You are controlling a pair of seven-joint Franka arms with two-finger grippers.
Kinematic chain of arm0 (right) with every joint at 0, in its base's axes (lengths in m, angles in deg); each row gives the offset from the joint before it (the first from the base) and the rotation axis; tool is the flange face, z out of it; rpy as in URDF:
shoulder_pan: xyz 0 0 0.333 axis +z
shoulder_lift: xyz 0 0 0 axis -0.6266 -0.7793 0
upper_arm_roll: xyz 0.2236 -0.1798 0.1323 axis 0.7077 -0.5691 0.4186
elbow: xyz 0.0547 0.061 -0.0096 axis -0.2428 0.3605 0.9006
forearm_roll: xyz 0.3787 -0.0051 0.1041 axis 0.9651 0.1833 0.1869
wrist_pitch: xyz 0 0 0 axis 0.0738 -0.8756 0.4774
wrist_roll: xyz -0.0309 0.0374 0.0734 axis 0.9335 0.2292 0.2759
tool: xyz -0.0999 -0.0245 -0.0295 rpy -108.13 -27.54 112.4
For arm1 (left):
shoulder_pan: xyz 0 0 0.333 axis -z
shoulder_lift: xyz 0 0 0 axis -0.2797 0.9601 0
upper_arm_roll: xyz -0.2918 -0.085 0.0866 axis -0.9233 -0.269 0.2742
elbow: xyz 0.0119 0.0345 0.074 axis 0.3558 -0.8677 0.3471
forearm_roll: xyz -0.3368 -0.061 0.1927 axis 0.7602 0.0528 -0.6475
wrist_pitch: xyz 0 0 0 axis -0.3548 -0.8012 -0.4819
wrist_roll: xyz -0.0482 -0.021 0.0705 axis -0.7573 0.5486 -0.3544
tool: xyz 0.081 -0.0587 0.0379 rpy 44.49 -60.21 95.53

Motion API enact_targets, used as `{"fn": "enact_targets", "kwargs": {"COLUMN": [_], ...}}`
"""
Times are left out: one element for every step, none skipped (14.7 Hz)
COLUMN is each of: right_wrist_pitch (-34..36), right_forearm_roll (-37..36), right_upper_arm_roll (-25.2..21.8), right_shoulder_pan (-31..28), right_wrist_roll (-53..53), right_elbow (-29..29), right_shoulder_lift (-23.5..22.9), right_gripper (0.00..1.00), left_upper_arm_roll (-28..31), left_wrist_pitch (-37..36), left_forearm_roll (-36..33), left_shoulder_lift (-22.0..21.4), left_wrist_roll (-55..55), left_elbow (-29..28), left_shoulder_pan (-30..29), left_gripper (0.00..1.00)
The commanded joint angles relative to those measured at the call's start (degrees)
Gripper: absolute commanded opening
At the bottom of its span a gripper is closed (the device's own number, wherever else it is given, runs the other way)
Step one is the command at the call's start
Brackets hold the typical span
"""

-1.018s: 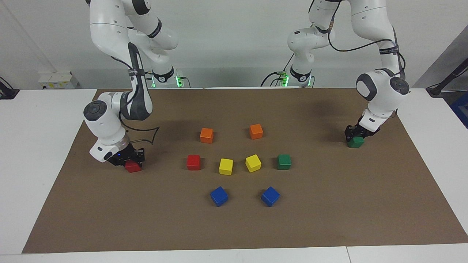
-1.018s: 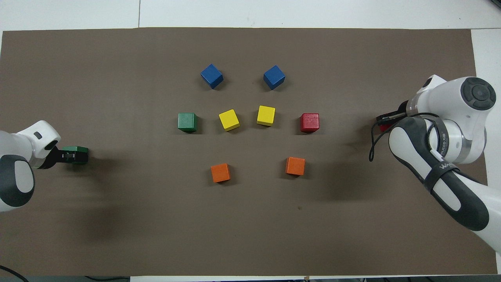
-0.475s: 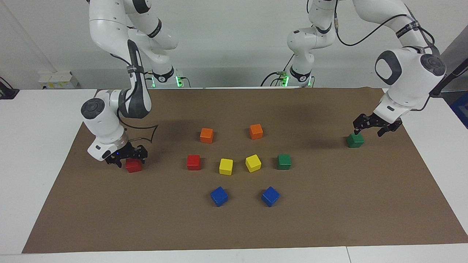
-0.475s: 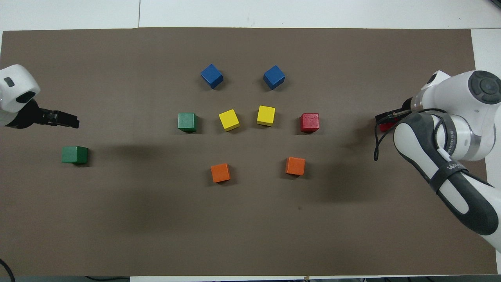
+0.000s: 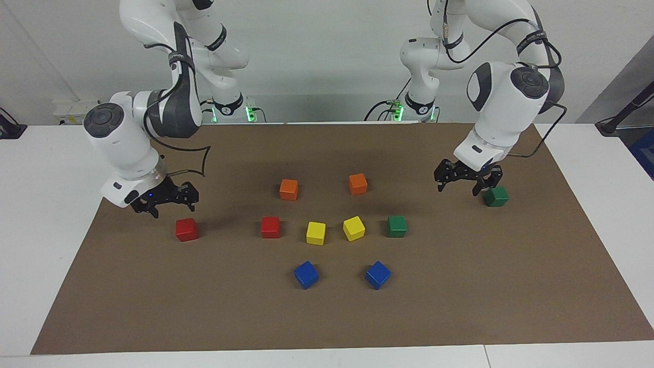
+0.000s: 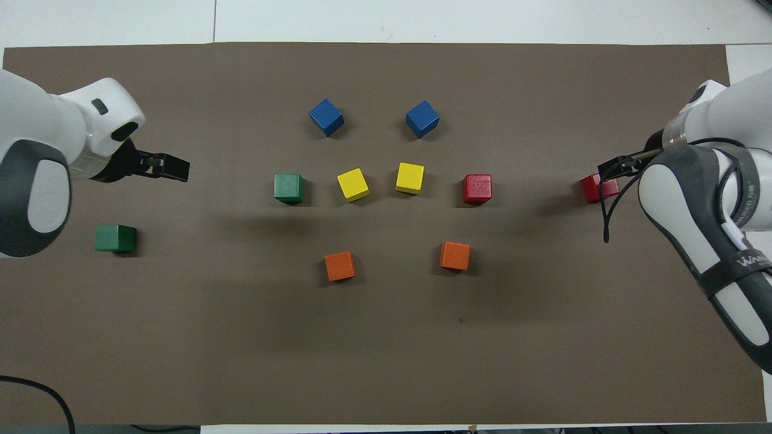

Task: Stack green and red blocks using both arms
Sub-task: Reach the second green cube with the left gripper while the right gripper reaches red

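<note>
Both outer blocks lie set down — the left gripper [image 5: 462,183] and right gripper [image 5: 164,200] hang spread, empty; next, the middle green block [image 5: 397,226] and middle red block [image 5: 270,227] must be fetched.

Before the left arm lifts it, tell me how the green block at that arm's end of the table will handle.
The green block is a flat-faced cube resting square on the mat, so it should not roll or tip. It looks rigid, so it will probably not deform when squeezed. Its matte faces should not slip in a light grip.
</note>
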Motion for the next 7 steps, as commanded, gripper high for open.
{"fn": "enact_targets", "kwargs": {"right_wrist_pitch": [2.2,1.8,1.1,0.3,-1.4,-2.7,-3.9], "right_forearm_roll": [-0.7,-0.7,-0.7,-0.7,-0.7,-0.3,-0.3], "right_upper_arm_roll": [0.3,0.3,0.3,0.3,0.3,0.3,0.3], "right_shoulder_pan": [6.3,8.6,10.5,12.0,13.1,14.0,15.3], "right_wrist_roll": [-8.3,-11.1,-12.4,-14.0,-16.7,-19.3,-22.8], "right_elbow": [-4.1,-4.5,-4.5,-4.4,-4.3,-4.0,-4.0], "right_shoulder_lift": [-1.8,-2.2,-2.5,-3.0,-4.0,-4.8,-5.5], "right_gripper": [1.0,1.0,1.0,1.0,1.0,1.0,1.0], "left_upper_arm_roll": [1.0,1.0,1.0,1.0,1.0,1.0,1.0], "left_wrist_pitch": [2.8,4.8,5.7,6.4,7.4,8.4,9.3], "left_forearm_roll": [1.3,1.3,1.3,1.3,1.3,1.3,1.3], "left_shoulder_lift": [3.7,4.5,5.6,5.9,6.9,7.6,8.7], "left_wrist_roll": [0.3,1.3,1.5,1.6,1.7,2.1,2.4], "left_elbow": [1.1,0.5,0.5,0.5,0.5,0.5,0.5], "left_shoulder_pan": [3.3,4.1,4.7,5.1,5.5,6.2,6.7], "left_gripper": [1.0,1.0,1.0,1.0,1.0,1.0,1.0]}}
